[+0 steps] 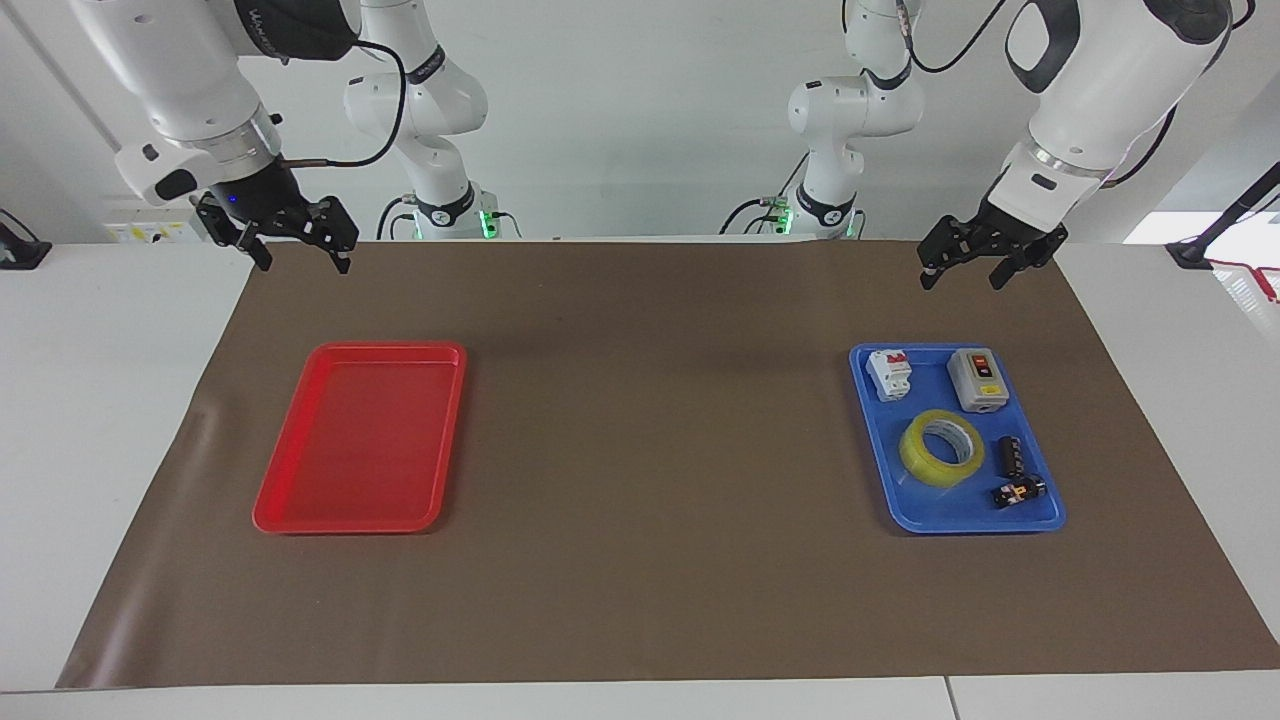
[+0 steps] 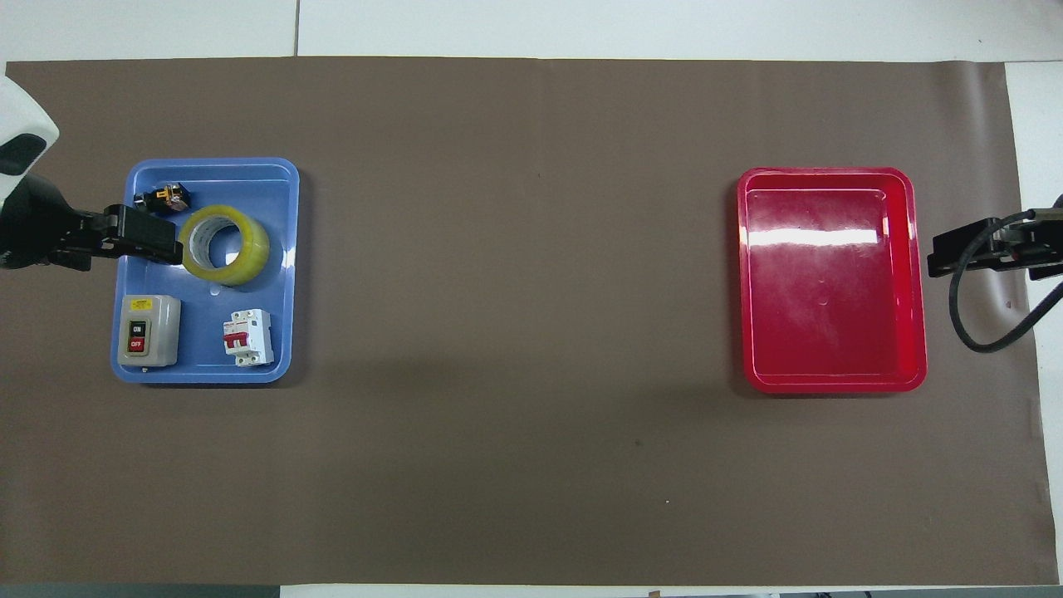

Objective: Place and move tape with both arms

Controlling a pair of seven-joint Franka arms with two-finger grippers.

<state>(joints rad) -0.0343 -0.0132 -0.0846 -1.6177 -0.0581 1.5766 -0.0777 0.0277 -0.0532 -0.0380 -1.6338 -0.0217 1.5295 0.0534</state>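
Note:
The yellow tape roll (image 1: 914,455) lies flat in the blue tray (image 1: 905,517) at the left arm's end of the table; it also shows in the overhead view (image 2: 254,249). My left gripper (image 1: 963,273) is open and empty, raised in the air and apart from the tape. In the overhead view the left gripper (image 2: 137,238) shows over the blue tray's (image 2: 281,278) outer edge, beside the tape. My right gripper (image 1: 302,258) is open and empty, raised near the red tray (image 1: 360,440). In the overhead view the right gripper (image 2: 967,251) shows beside the red tray (image 2: 830,332).
The blue tray also holds a grey switch box (image 1: 977,380), a white circuit breaker (image 1: 889,374) and small black parts (image 1: 1018,491). The red tray holds nothing. A brown mat (image 1: 650,450) covers the table. Two smaller white arms (image 1: 440,130) stand past the mat's edge nearest the robots.

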